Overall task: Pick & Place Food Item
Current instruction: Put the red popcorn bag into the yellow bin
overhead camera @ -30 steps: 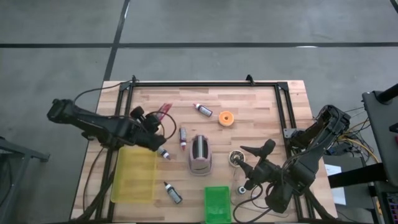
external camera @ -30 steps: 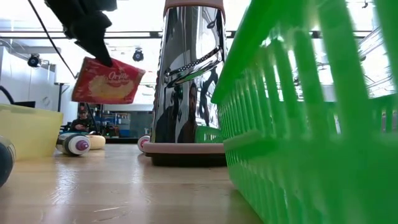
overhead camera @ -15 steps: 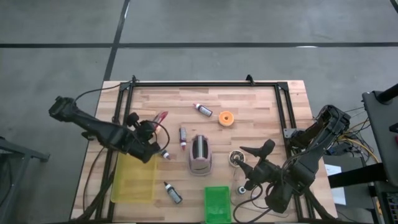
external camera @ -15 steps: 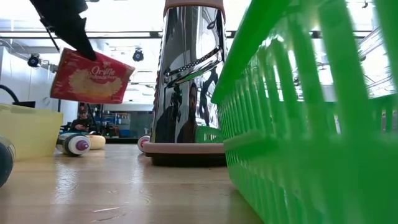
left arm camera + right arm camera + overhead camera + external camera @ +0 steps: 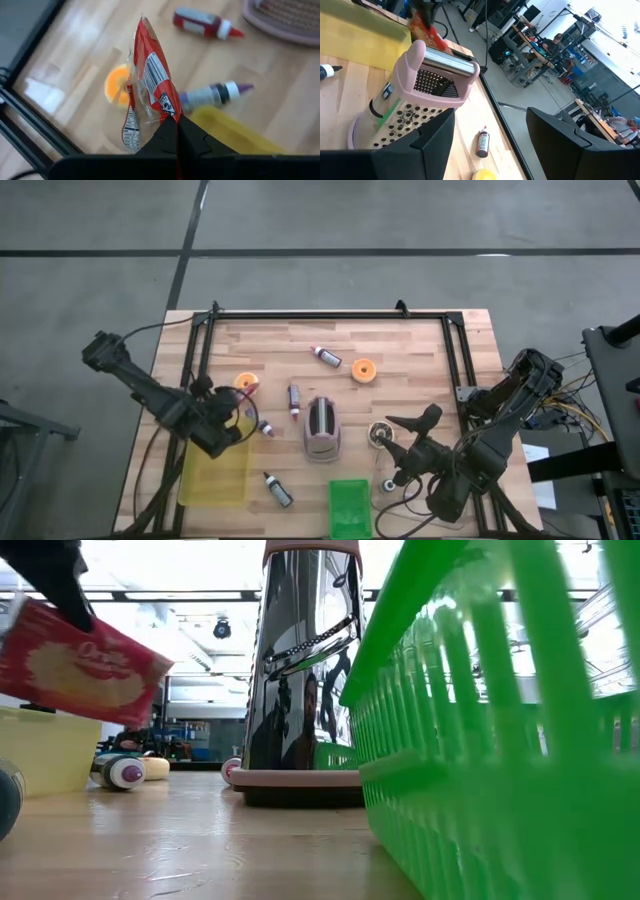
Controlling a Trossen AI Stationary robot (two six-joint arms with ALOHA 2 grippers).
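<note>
My left gripper (image 5: 230, 423) is shut on a red snack packet (image 5: 150, 85), which also shows in the low view (image 5: 75, 665). It hangs in the air over the far right corner of the yellow bin (image 5: 213, 472). The bin's rim shows in the left wrist view (image 5: 235, 132). An orange round piece (image 5: 245, 383) lies on the table just beyond the gripper. My right gripper (image 5: 490, 145) is open and empty near the front right, beside the pink metal grater (image 5: 322, 428). My left gripper pinches the packet's end edge (image 5: 170, 114) between its two shut fingers. The packet juts out past the fingertips, edge-on in the wrist view. In the low view it hangs tilted below the fingers (image 5: 55, 580), lifted clear of the table and the bin.
A green basket (image 5: 350, 508) stands at the front edge. Small bottles lie at the back (image 5: 325, 357), beside the grater (image 5: 294, 400), by the bin (image 5: 263, 427) and at the front (image 5: 277, 489). An orange roll (image 5: 363, 370) and a small round piece (image 5: 378, 435) lie right of centre.
My left gripper has carried the packet toward the table's near left, from above the orange piece to the yellow bin's far corner. The packet stays lifted and has tipped more steeply. The orange piece now shows uncovered.
</note>
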